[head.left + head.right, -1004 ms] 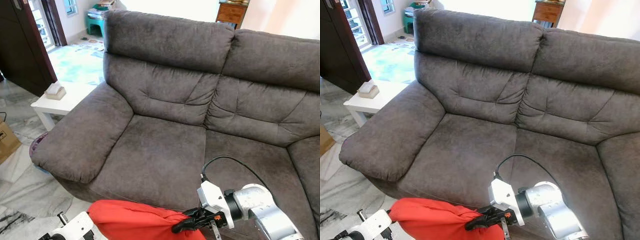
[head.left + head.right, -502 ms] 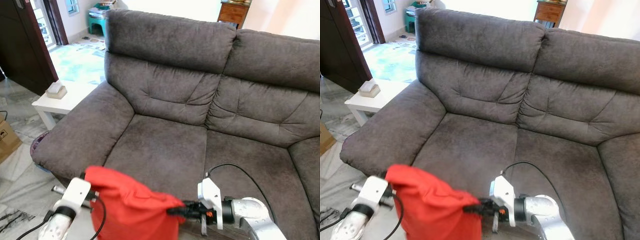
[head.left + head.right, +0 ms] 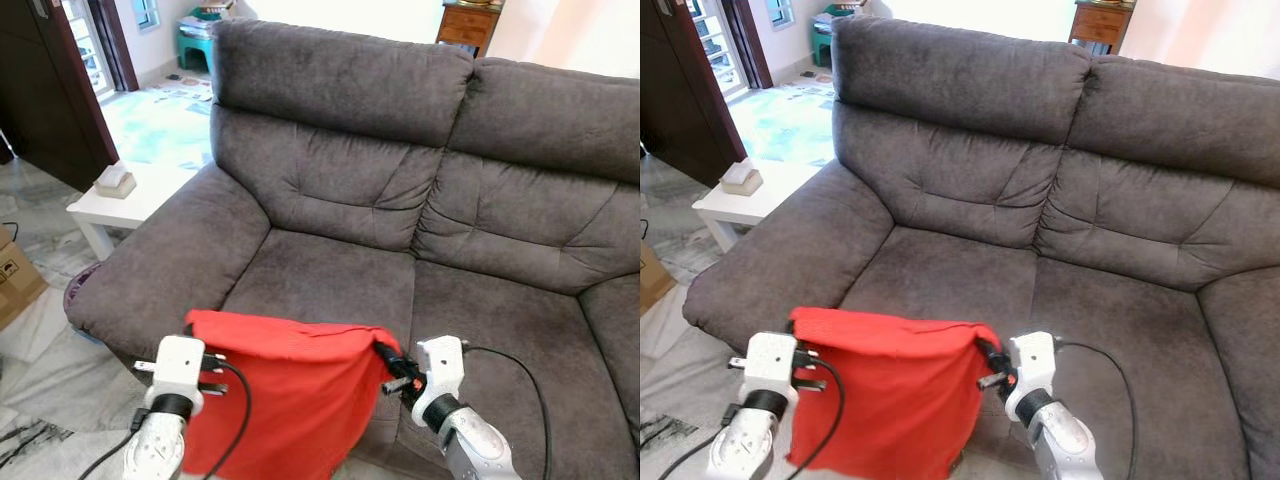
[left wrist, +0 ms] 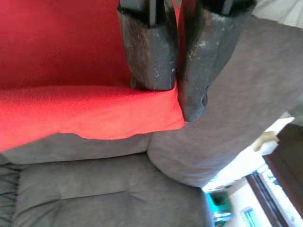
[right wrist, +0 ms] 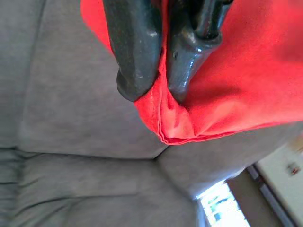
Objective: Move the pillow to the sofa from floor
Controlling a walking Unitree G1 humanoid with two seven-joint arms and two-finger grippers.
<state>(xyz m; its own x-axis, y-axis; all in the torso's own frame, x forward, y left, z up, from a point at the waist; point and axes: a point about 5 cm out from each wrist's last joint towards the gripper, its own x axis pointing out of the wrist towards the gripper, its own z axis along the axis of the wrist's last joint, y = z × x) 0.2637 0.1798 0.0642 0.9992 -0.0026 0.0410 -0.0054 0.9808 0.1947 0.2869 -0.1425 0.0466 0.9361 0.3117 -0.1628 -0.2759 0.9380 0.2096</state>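
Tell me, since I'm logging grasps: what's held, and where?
The red pillow: left claw pinches one top corner, right claw the other.

1. A white side table (image 3: 120, 203) stands beside the couch arm.
2. A small tan box (image 3: 114, 181) sits on it.
3. A cardboard box (image 3: 17, 283) rests on the marble floor (image 3: 45, 365).
4. A wooden cabinet (image 3: 468, 24) stands behind.

Home living room: grey two-seat sofa (image 3: 400, 200), white side table (image 3: 115, 205) beside its arm, marble tile floor (image 3: 40, 360), dark wooden door (image 3: 45, 90), wooden cabinet (image 3: 465, 22) behind.
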